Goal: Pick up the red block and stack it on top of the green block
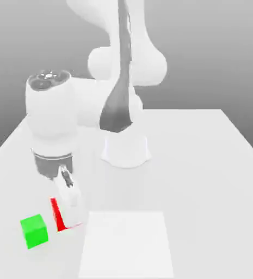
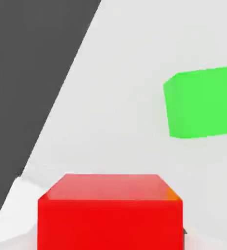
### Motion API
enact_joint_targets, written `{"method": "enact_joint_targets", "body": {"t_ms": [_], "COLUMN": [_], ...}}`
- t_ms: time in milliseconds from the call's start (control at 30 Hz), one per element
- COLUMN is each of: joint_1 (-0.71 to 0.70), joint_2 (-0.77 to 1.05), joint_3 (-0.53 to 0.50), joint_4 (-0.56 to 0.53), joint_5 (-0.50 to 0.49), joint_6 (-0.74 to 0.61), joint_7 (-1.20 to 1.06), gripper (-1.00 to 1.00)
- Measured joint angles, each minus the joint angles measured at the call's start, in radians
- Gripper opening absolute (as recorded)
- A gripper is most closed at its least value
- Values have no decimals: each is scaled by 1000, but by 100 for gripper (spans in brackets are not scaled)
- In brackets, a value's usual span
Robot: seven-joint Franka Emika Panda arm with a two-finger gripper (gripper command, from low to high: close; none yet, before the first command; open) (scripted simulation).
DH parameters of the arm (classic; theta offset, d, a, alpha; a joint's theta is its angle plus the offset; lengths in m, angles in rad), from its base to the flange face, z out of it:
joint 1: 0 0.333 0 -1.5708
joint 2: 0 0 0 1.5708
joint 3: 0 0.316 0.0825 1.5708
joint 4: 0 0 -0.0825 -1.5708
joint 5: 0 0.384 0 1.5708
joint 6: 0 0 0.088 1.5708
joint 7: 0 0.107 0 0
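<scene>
A: Nearest the exterior camera, a pale square patch point(image 1: 127, 244) lies flat on the white surface point(image 1: 204, 163); it is slightly brighter than the rest; I cannot tell what it is.

B: Noted; next back?

A: The green block point(image 1: 34, 230), towards the exterior view's left, resting flat on the surface; free on all sides; nothing on top of it.

B: And the red block?

A: The red block point(image 1: 59, 215) sits just beside the green one, towards the exterior view's right; a gap shows between them, so not touching; much of it is covered by the white fingers; only a red sliver shows in the exterior view.

B: State of the hand?

A: The hand point(image 1: 68, 196) points down over the red block, fingers clenched on it; one finger in front of the cube as the exterior camera sees it; whether the cube is off the surface I cannot tell.

B: Hand view agrees?

A: Yes; the red block point(image 2: 110, 210) looms close, square to the lens; the green block point(image 2: 203, 102) lies further off on the surface point(image 2: 130, 73); dark ground beyond the surface's edge.

B: Farthest?

A: The arm's round white base point(image 1: 125, 150), mid-surface, behind the hand; grey backdrop beyond.
</scene>
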Motion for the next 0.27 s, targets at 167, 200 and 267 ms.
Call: {"method": "enact_joint_targets", "body": {"t_ms": [167,200,267], "joint_1": [-17,-17,-17], "joint_2": [141,141,141], "joint_3": [-17,-17,-17], "joint_4": [8,8,8], "joint_5": [13,13,13], "joint_6": [136,136,136], "joint_7": [46,46,46], "gripper": [100,100,100]}}
